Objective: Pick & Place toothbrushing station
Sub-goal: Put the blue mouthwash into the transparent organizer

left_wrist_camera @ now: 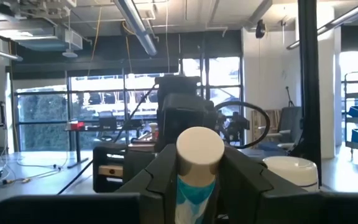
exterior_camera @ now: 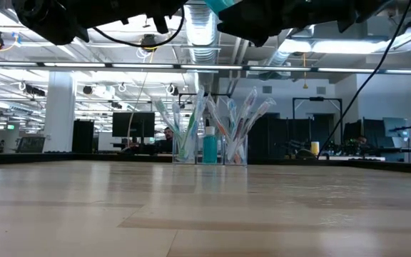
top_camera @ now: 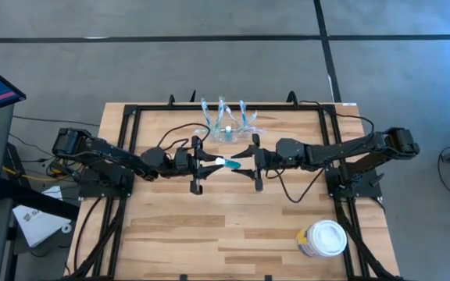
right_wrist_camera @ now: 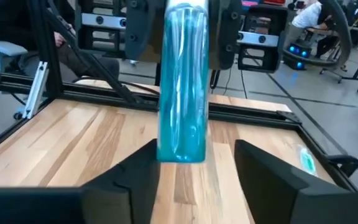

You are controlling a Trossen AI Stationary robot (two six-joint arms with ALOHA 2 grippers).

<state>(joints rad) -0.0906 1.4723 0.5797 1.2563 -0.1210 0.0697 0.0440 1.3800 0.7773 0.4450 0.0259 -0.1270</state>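
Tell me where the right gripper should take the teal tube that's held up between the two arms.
Grip the teal tube at its free teal end, coming in level from the right arm's side along its length. The left gripper already clamps the white-capped end, so only the teal half is clear. It points straight at the right gripper, whose open fingers already stand either side of it.
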